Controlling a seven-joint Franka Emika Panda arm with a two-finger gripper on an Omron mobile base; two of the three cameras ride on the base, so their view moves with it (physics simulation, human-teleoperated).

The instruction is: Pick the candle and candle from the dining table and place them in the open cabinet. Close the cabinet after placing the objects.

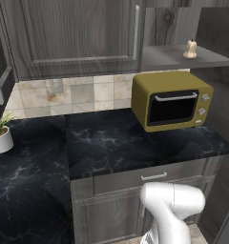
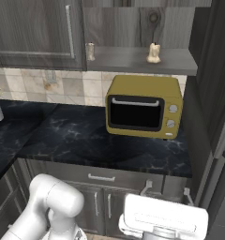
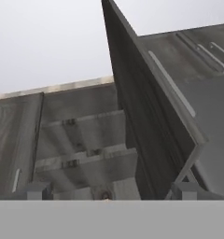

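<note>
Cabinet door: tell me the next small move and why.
Probably bring the open tool toward the cabinet door and start swinging it shut. Both candles look placed: one candle stands on the cabinet shelf above the microwave, and a second candle stands farther left on it. The hand view shows the door edge-on, swung out, so closing seems to be what is left.

Dim, flat, slightly soft render
</note>
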